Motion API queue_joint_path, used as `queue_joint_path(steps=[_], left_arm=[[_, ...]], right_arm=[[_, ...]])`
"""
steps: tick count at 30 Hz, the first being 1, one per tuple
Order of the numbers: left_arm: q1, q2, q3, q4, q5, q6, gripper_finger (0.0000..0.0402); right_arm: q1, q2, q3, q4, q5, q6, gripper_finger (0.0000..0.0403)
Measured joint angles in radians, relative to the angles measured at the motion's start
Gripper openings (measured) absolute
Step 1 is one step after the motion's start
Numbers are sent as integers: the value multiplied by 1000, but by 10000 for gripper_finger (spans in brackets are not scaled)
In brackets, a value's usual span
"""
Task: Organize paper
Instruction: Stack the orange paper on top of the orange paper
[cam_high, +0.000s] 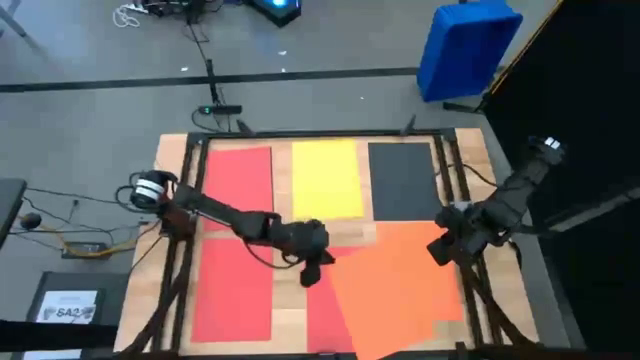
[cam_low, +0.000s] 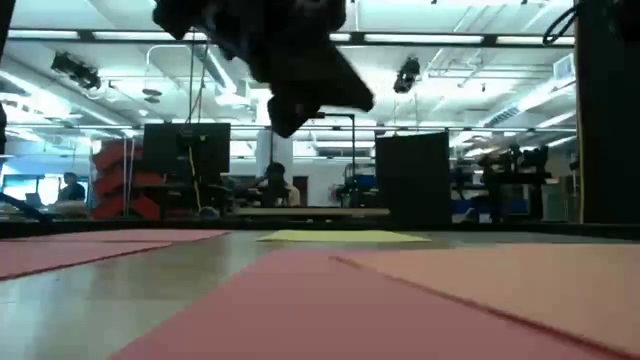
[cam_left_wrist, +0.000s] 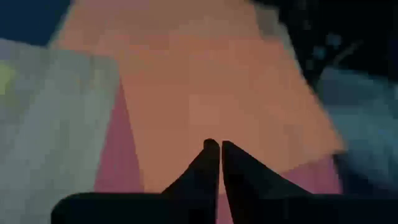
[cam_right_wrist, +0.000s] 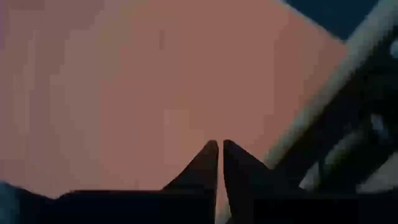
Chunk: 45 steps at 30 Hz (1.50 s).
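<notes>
Coloured paper sheets lying across the table (cam_high: 285, 325).
Left gripper (cam_high: 312, 272) hovering pinched, empty, at orange sheet (cam_high: 395, 285)'s left edge; right gripper (cam_high: 441, 247) likewise, right edge.

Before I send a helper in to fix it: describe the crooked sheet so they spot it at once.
On the wooden table, look along the near edge on the right arm's side. The orange sheet lies there, between the left gripper and right gripper. Alone among the papers, it is skewed and overlaps a red sheet.

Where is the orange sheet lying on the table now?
In the high view the orange sheet lies skewed at the table's right front, below the black sheet, overlapping a red sheet.
</notes>
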<state>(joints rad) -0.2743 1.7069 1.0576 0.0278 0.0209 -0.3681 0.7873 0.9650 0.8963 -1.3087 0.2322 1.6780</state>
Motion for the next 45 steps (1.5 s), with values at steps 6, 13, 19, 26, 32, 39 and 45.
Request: queue_joint_path(steps=[6,13,19,26,32,39,45], left_arm=[[-32,46,0,-56,-42,17,0],[-30,168,-2,-60,-56,-15,0],[-15,194,-2,-69,-83,-33,0],[6,190,3,-158,-83,-24,0],[20,189,3,-177,-74,-4,0],[25,190,2,-182,-61,-2,0],[25,190,2,-197,-60,-2,0]], right_arm=[[-90,138,0,207,65,-359,0],[-205,420,0,560,-63,-865,0],[-248,521,0,741,-118,-1204,33],[-285,582,0,838,-131,-1495,105],[-327,671,0,853,-127,-1605,145],[-359,699,0,841,-130,-1598,148],[-366,699,0,739,-133,-1509,146]])
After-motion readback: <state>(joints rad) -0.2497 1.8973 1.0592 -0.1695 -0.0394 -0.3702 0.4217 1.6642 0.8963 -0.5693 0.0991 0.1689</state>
